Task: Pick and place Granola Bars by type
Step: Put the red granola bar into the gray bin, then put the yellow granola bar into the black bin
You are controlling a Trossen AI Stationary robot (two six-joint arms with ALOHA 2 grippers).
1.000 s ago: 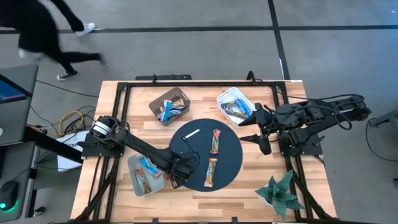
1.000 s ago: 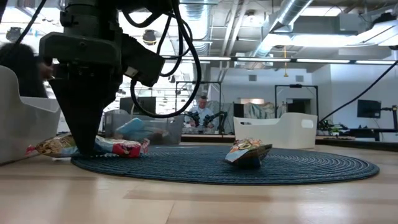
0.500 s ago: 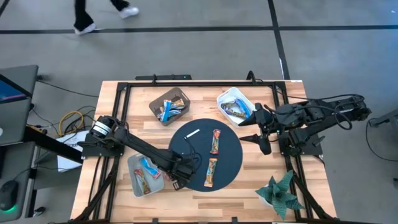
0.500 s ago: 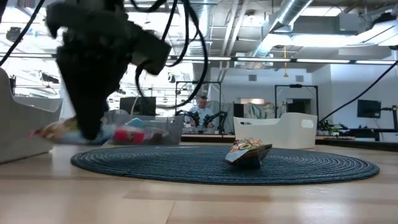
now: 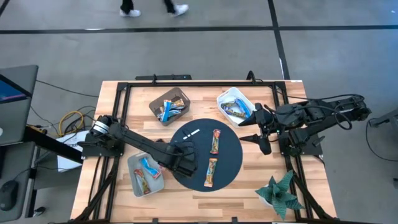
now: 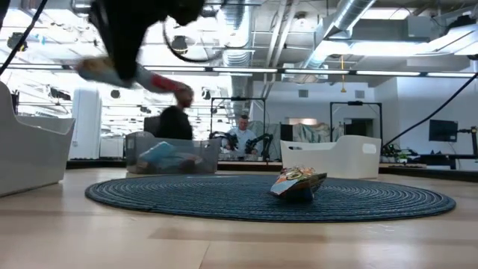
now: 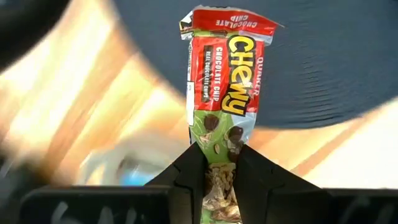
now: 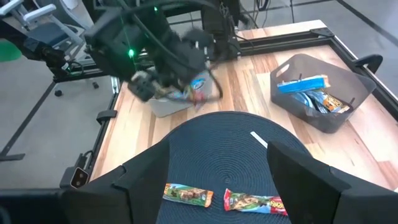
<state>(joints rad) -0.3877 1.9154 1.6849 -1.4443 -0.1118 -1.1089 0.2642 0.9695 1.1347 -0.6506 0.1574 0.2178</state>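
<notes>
Clamped between the left gripper's (image 7: pixel 221 163) two dark fingers is a red-and-green Chewy chocolate chip bar (image 7: pixel 223 93), pinched near its middle so that the wrapper sticks out on both sides of the fingertips; in the low view the bar hangs well above the table, and from above the gripper sits over the near-left edge of the round dark mat (image 5: pixel 233 155), just beside the white tray (image 5: pixel 132 167) at the table's near-left corner. That tray already holds at least two bars, one blue and one orange-brown with red. The brown tray (image 5: pixel 155 103) at the far left holds several more, among them a blue one, and the white bin (image 5: pixel 225 98) at the far right holds a few dark and blue ones. Two bars (image 5: pixel 215 141) lie loose on the mat, one behind the other, apart from each other, with the thin white stick (image 5: pixel 191 133) lying farther off on the mat. The right gripper (image 5: pixel 264 134) waits with its jaws spread wide at the right edge of the mat, holding nothing. By my reading the sorting is well past halfway: one bar is in transit and looks bound for the near-left tray, and two more remain to be picked up and binned.
</notes>
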